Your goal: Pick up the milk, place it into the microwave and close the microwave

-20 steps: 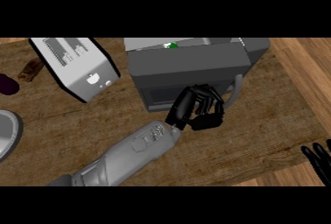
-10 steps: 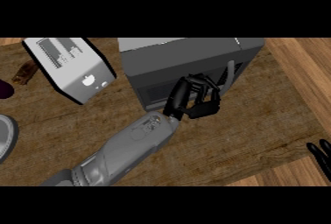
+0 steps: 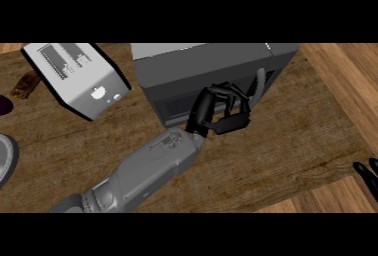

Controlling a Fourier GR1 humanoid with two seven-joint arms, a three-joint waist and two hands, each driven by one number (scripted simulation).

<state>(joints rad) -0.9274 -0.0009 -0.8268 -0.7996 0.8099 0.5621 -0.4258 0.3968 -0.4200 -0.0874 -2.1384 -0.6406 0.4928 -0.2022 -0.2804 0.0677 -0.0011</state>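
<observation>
The dark grey microwave (image 3: 184, 67) stands at the back centre of the wooden counter, and its door (image 3: 173, 102) looks swung to against the body. My left hand (image 3: 218, 110) lies against the door's front beside the pale handle (image 3: 258, 82), fingers relaxed and bent, holding nothing. The milk shows nowhere in the head view. Only the fingers of my right hand (image 3: 367, 172) show, resting at the right edge.
A silver toaster (image 3: 74, 75) lies left of the microwave. A dark purple thing (image 3: 4, 105) and a brown thing (image 3: 26, 85) sit at the far left, with a grey plate rim (image 3: 6, 160) below them. The counter's edge (image 3: 332, 90) runs down the right.
My left hand has pushed toward the microwave and the door has swung shut. The open interior with a green speck seen earlier is now hidden.
</observation>
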